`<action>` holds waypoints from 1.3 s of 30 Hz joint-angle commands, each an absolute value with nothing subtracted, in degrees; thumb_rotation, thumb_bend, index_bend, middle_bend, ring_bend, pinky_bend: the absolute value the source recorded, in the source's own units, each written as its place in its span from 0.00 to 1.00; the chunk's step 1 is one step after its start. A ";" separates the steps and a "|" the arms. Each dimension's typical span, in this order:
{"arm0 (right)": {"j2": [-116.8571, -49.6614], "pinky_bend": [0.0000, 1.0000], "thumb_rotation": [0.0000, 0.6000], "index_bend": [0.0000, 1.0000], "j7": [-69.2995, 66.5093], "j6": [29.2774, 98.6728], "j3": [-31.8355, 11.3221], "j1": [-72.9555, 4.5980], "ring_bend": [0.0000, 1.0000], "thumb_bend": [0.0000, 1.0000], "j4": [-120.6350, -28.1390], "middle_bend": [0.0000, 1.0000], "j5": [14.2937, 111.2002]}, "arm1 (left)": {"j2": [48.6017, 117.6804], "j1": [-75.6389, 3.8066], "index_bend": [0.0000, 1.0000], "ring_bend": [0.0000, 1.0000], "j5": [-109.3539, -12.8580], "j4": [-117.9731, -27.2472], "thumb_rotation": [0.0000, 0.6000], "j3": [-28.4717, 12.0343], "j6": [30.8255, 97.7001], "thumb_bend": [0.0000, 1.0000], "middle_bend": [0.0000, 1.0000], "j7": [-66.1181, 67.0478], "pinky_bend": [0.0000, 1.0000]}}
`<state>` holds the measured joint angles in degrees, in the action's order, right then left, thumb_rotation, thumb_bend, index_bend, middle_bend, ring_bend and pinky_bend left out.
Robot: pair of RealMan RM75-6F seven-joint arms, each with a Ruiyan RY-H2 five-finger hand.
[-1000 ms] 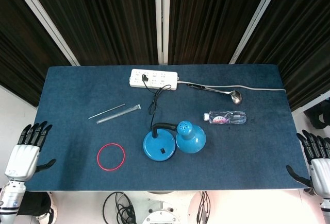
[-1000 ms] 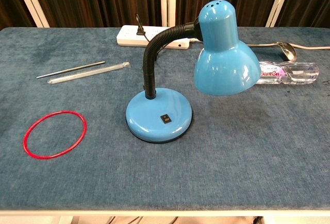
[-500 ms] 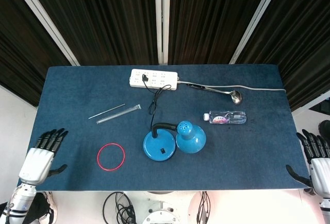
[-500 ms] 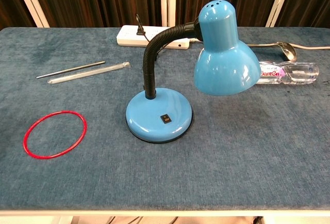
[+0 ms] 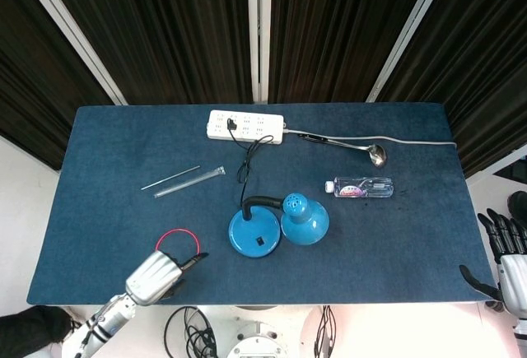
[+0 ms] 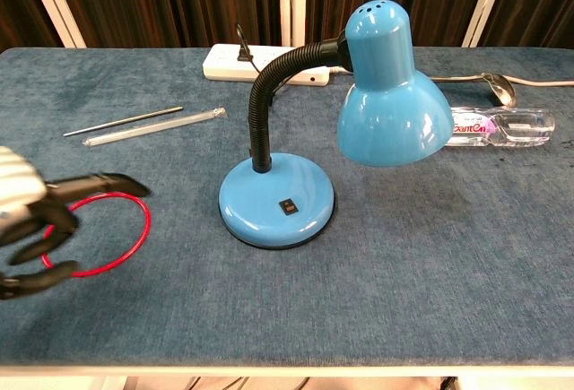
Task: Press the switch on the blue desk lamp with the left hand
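Press not yet made: your left hand, fingers apart and holding nothing, hovers over the red ring near the table's front edge, short of the blue desk lamp mid-table, switch untouched.

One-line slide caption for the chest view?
Left hand hovers over red ring, short of blue desk lamp's switch.

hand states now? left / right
Left robot hand: open, fingers apart, holding nothing, over the red ring.
Right robot hand: open, empty, at the table edge.
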<state>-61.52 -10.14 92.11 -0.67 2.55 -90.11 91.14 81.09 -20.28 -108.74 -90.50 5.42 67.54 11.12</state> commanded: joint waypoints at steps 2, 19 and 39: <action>-61.49 0.00 1.00 0.00 -10.86 92.10 -0.85 2.65 0.00 0.17 -89.77 0.00 90.73 | 83.85 -25.13 0.11 0.80 -105.28 -94.08 1.00 3.07 59.59 0.44 0.82 15.41 0.84; -61.55 0.00 1.00 0.00 -13.83 91.87 -1.49 2.87 0.00 0.17 -87.80 0.00 89.29 | 90.99 -32.86 0.08 0.81 -92.65 -94.09 1.00 -3.48 49.20 0.47 0.83 26.25 0.84; -61.68 0.00 1.00 0.00 -14.42 90.94 -1.75 2.74 0.00 0.17 -86.90 0.00 88.54 | 93.08 -37.17 0.08 0.82 -84.55 -90.59 1.00 -2.75 46.78 0.49 0.84 28.85 0.85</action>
<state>-61.66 -14.41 90.95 -1.75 2.75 -86.92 88.55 93.01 -37.10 -84.67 -90.65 -2.89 46.68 28.73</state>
